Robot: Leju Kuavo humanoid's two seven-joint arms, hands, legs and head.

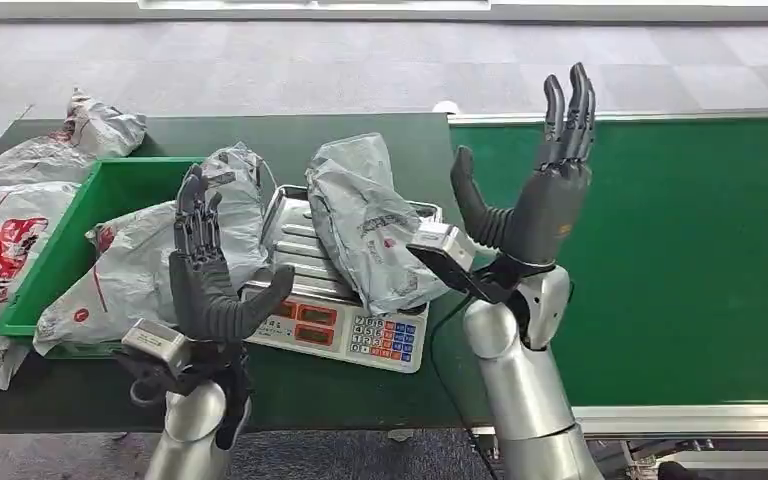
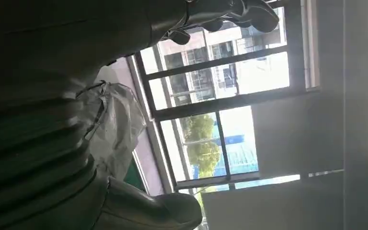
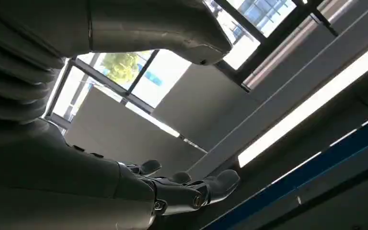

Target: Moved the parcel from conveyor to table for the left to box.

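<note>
- One grey parcel point(image 1: 368, 225) lies on the scale point(image 1: 345, 325), which stands on the bench point(image 1: 360, 395).
- Left robot hand point(image 1: 210, 275), just left of the scale, is raised, fingers wide, holding nothing.
- Right robot hand point(image 1: 535, 190), right of the scale, is upright, fingers apart, empty.

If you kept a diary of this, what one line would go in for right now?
left hand: open, raised, empty | right hand: open, raised, empty | parcel: lying on scale | green bin: holds another parcel
</note>
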